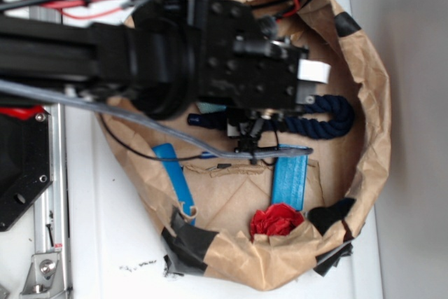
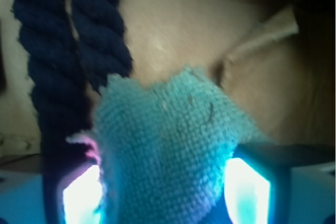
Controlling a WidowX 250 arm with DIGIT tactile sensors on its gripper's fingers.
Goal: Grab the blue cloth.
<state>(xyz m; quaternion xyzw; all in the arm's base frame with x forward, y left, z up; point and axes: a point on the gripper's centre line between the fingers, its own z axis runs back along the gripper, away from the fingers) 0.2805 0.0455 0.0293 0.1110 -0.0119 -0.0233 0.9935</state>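
Note:
The blue cloth, a pale teal rag of gauzy weave with a frayed edge, fills the wrist view between my two fingers and touches both glowing pads. My gripper is open around it. In the exterior view the gripper hangs under the black arm over the middle of the brown paper nest. A small teal patch of the cloth peeks out beside it; the rest is hidden by the arm.
A thick navy rope lies right beside the cloth. A flat bright blue block, a blue strip and a red crumpled piece lie on the paper. The raised crumpled paper rim rings everything.

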